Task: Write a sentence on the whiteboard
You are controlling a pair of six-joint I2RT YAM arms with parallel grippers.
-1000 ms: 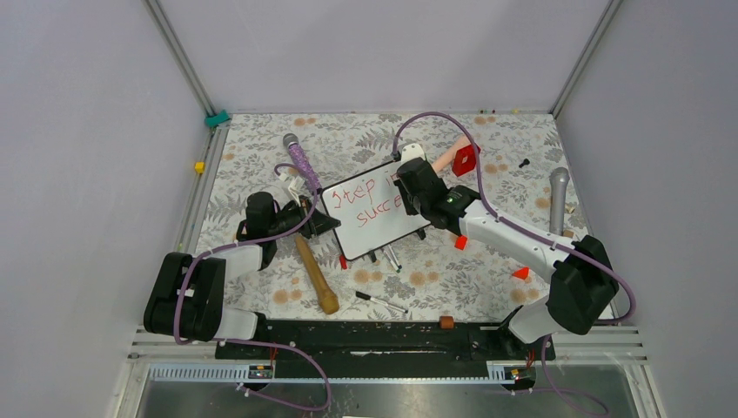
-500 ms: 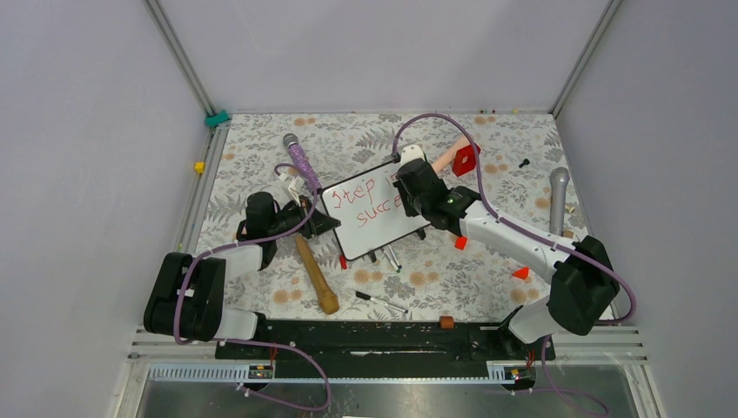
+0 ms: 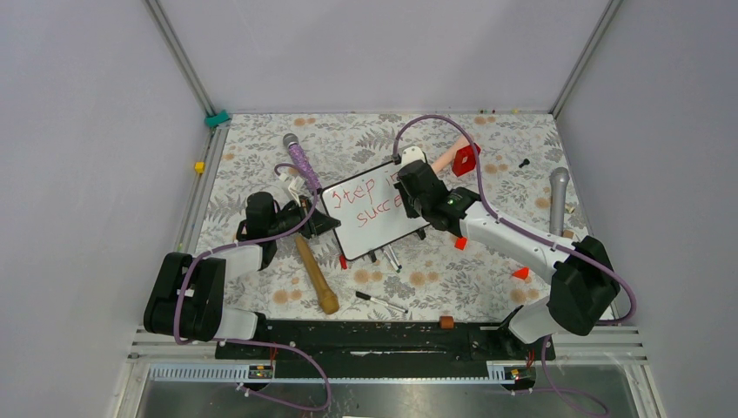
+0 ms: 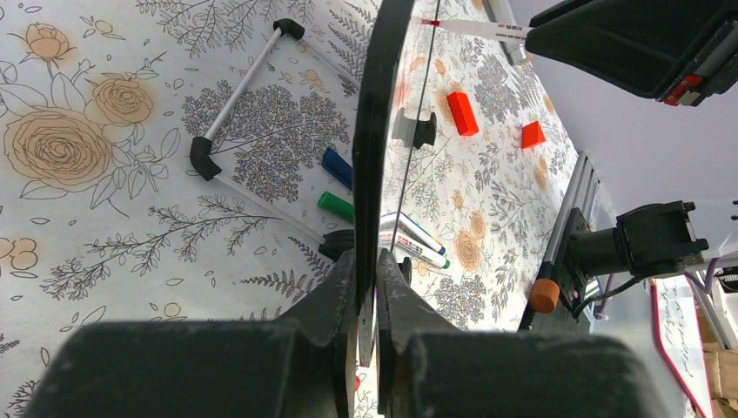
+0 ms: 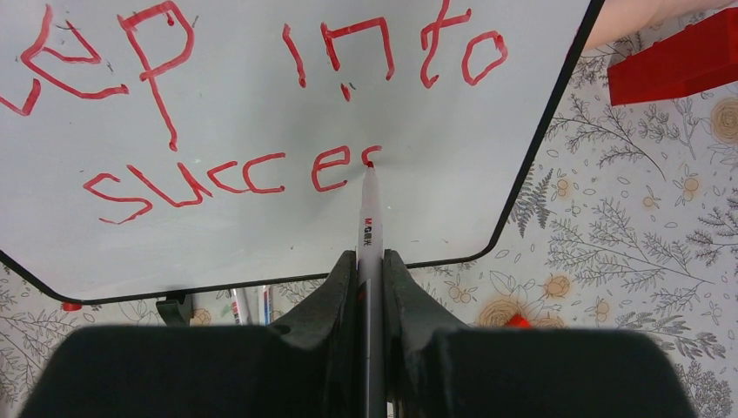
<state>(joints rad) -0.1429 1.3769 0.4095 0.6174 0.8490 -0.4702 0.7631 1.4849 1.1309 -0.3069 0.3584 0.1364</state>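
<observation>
right wrist view showing the right end effector (image 5: 370, 261) closed tight on a red marker (image 5: 366, 222), pressing its tip to the whiteboard (image 5: 261, 235) just past "succe" in the sentence (image 5: 248, 174). needing light pressure and a slow curve for the next "s". reaching in from 4 o'clock, wrist pitched down. left end effector (image 4: 367, 270) pinching shut on the board's 9 o'clock edge, bracing it near the middle of the table (image 3: 435, 270).

Red-tipped marker (image 5: 369, 222) tight in the right end effector (image 5: 370, 261), tip on the whiteboard (image 5: 261, 235) just past "succe" of the sentence (image 5: 332, 170).
</observation>
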